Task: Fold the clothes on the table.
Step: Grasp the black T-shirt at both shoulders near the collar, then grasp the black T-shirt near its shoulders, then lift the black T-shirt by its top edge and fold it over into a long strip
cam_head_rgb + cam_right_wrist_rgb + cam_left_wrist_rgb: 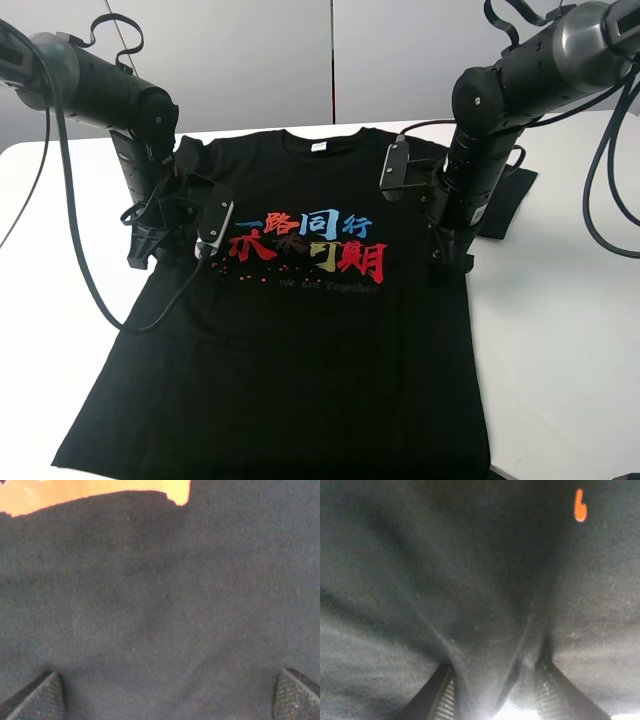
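The black T-shirt [300, 340] lies flat, chest print up, on the white table [560, 330], collar at the far side. My left gripper [150, 255] is down at the shirt's left side edge below the sleeve. In the left wrist view the gripper [495, 695] has its fingers [445, 697] drawn in on a raised ridge of black cloth [445, 580], with creases running to it. My right gripper [452, 258] is down at the shirt's right side edge. In the right wrist view the gripper [170, 695] is wide open, fingertips [42, 695] resting on flat cloth [160, 605].
The shirt's right sleeve [505, 200] sticks out past the right arm. The left sleeve is mostly hidden by the left arm. The hem reaches the table's near edge. Grey wall panels [330, 60] stand behind the table. Bare white table shows on both sides of the shirt.
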Robot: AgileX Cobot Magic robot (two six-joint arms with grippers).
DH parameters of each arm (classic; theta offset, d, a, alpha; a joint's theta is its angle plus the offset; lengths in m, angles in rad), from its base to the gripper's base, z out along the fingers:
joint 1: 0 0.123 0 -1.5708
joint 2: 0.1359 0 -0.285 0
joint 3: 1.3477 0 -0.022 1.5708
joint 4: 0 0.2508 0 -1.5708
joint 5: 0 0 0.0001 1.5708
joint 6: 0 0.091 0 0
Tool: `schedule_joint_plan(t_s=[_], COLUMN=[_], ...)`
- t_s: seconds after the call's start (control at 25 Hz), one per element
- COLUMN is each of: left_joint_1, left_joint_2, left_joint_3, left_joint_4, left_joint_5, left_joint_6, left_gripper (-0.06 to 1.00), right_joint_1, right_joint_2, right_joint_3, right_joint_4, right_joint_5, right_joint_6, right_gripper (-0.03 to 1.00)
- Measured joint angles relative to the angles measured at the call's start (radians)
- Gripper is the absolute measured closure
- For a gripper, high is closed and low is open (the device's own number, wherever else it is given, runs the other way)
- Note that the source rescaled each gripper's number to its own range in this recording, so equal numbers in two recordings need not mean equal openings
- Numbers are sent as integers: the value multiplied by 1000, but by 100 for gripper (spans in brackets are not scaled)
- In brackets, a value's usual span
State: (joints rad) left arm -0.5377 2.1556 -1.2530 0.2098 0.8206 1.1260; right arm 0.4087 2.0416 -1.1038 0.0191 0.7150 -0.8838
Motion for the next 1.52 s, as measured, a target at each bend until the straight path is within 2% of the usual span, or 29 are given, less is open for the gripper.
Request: schedule_joint_plan(t_s=[0.56, 0.64, 0.68, 0.88, 0.96, 1.04, 1.08, 1.12, 1.2, 1.52], left_joint_1=[0, 0, 0, 0, -2, -2, -2, -6, -11, -11], left_joint_2=[2, 2, 2, 2, 2, 2, 2, 2, 4, 6], left_joint_3=[0, 0, 0, 0, 0, 0, 0, 2, 2, 2], left_joint_4=[0, 0, 0, 2, 13, 36, 55, 80, 122, 187], left_joint_5=[0, 0, 0, 0, -2, 9, 17, 21, 21, 9], left_joint_6=[0, 0, 0, 0, -30, -122, -171, -223, -281, -326], left_gripper=[43, 43, 43, 43, 48, 68, 83, 89, 93, 94], right_joint_1=[1, 1, 1, 1, 1, 2, 2, 2, 2, 2], right_joint_2=[42, 42, 42, 44, 44, 44, 44, 44, 44, 29], right_joint_3=[-9, -10, -10, -11, -11, -11, -11, -11, -12, -12], right_joint_4=[13, 13, 13, 21, 24, 24, 24, 24, 26, 24], right_joint_5=[3, 1, 1, 21, 33, 35, 35, 35, 35, 37], right_joint_6=[0, 0, 0, 2, 2, 2, 2, 2, 2, 0], right_gripper=[8, 16, 24, 81, 94, 96, 96, 97, 97, 97])
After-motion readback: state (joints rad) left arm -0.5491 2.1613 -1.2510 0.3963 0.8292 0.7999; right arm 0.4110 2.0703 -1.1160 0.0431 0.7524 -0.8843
